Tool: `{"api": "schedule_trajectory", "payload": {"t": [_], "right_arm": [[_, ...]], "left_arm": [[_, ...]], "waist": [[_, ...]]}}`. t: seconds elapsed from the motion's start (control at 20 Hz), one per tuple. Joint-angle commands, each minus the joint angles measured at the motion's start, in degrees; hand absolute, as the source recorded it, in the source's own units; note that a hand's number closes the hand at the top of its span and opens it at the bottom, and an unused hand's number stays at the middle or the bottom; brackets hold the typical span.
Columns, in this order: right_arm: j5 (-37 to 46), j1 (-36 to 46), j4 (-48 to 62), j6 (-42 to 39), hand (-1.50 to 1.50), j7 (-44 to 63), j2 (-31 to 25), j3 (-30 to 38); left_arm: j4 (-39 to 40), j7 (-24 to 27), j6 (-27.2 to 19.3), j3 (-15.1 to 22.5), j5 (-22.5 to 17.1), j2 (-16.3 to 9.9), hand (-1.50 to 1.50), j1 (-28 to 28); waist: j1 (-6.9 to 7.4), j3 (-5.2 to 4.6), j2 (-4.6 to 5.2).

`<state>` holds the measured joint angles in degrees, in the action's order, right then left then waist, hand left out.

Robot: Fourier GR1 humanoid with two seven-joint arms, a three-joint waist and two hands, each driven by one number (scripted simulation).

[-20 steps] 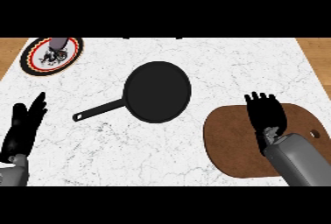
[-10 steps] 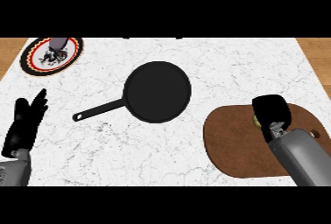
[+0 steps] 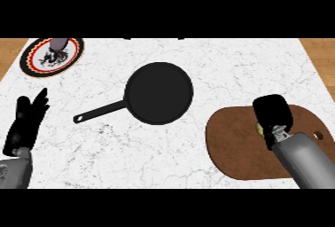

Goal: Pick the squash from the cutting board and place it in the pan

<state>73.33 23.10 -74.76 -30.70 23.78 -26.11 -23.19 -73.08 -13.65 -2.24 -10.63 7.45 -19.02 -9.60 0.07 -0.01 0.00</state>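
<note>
- Your right hand (image 3: 273, 114) had come down over the cutting board (image 3: 229, 146) in the last second; a second earlier its fingers stood spread above the board's far edge, and now they were folded down over the spot.
- A sliver of yellow showed just under that hand: that was the squash (image 3: 259, 129), on the board, mostly hidden. The fingers looked curled round it, so I judged the grasp as just made, with the lift not yet begun.
- The pan (image 3: 159, 92) had not moved; it lay left of the board and farther off, nothing in it, its handle pointing near-left.
- Your left hand (image 3: 26, 124) stayed open at the near left, fingers up, resting.
- Count: one pan, one cutting board, one squash, one patterned plate (image 3: 51, 56) at the far left.
</note>
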Motion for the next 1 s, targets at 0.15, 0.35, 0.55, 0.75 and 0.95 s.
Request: {"api": "schedule_trajectory", "payload": {"t": [0.15, 0.35, 0.55, 0.75, 0.95], "right_arm": [[-2.93, -10.16, -10.15, 4.08, 1.50, 17.64, 15.20, 7.20], [-4.35, -18.44, -16.31, 12.81, 1.50, 30.48, 25.56, 7.90], [2.99, -20.98, -28.93, 22.07, 1.50, 40.19, 25.89, -4.36], [14.99, -20.96, -36.23, 29.66, 1.50, 43.11, 26.02, -14.05], [21.61, -17.00, -39.38, 25.39, 1.50, 54.61, 26.06, -24.97]], "left_arm": [[0.27, 1.71, -2.08, -0.42, 1.13, 1.28, 0.00, 3.32], [-0.34, 0.42, -0.94, -2.50, -0.68, -0.30, 0.00, 4.52], [-0.46, 0.80, -0.92, -1.54, 0.13, -0.07, 0.00, 4.12], [-0.67, -0.06, 0.40, -1.95, -0.51, -1.36, 0.00, 2.69], [-1.25, 0.29, 0.05, 0.15, 0.19, 1.05, 0.00, 2.70]], "waist": [[-3.25, 0.00, -0.79], [-5.44, 0.12, -1.85], [-3.59, -0.09, -1.67], [-2.33, -0.08, -1.17], [-0.39, -0.09, -0.49]]}}
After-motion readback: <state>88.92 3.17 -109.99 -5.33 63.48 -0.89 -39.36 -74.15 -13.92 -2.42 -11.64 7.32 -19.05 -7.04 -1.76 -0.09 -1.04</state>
